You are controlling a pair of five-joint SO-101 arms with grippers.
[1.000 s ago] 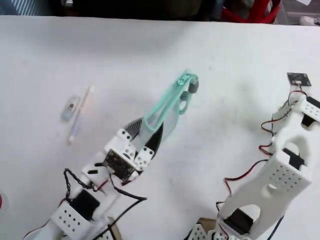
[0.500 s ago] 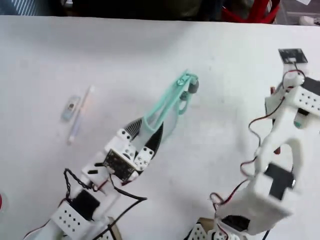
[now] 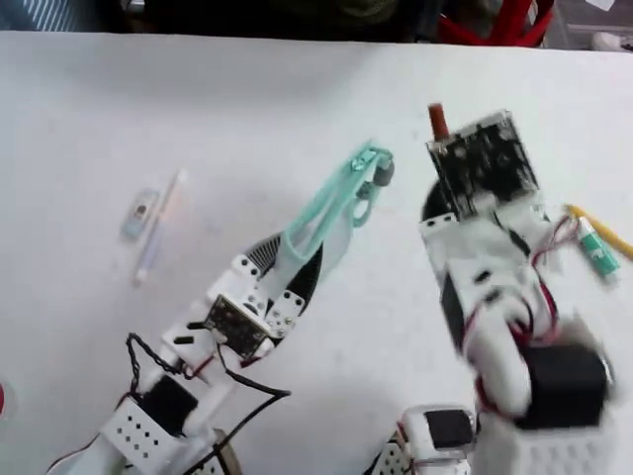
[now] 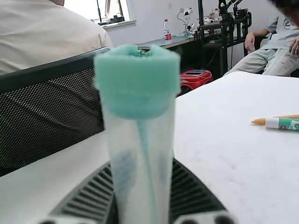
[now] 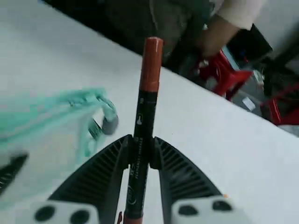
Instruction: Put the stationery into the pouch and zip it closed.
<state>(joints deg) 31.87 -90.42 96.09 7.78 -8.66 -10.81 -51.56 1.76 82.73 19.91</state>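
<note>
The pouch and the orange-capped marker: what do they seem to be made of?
The pouch looks like thin, soft, translucent plastic, since a teal line shows through it; its teal edging may be matte fabric. The marker looks like hard, smooth plastic, with a faint sheen on its cap.

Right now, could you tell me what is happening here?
The left gripper is shut on a clear plastic pouch with a mint-green zip edge, holding it by one end. The right gripper is shut on a black marker with an orange-brown cap, close to the pouch's far end. A pale pen and an orange pencil lie on the white table, unpacked.
</note>
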